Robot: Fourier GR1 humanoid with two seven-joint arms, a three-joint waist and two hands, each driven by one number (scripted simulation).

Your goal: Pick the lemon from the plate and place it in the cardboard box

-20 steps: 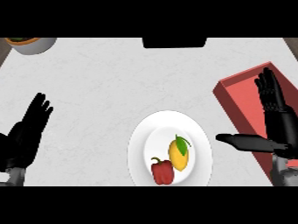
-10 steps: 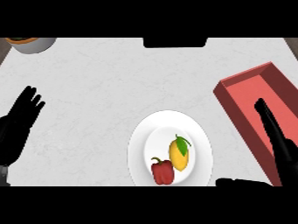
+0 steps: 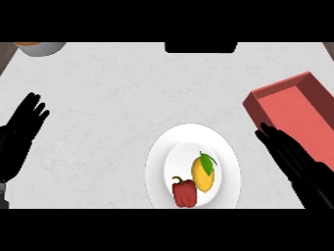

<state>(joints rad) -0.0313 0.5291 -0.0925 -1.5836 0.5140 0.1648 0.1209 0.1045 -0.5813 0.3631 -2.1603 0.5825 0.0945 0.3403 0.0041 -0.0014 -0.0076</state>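
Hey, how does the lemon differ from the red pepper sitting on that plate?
The lemon is yellow with a green leaf; the red pepper is red with a short stem. The lemon lies nearer the middle of the white plate, the red pepper lower left of it, by the rim. Both rest on that plate, side by side.

Yellow lemon [image 3: 202, 179] with a green leaf, red pepper [image 3: 185, 192], white plate [image 3: 159, 162].
The counter [image 3: 126, 88] is pale grey with faint marbled veining; the box [image 3: 299, 105] is dark red outside, salmon-pink inside; the left hand [image 3: 14, 139] and right hand [image 3: 303, 166] are black; the bowl [image 3: 40, 48] is off-white.
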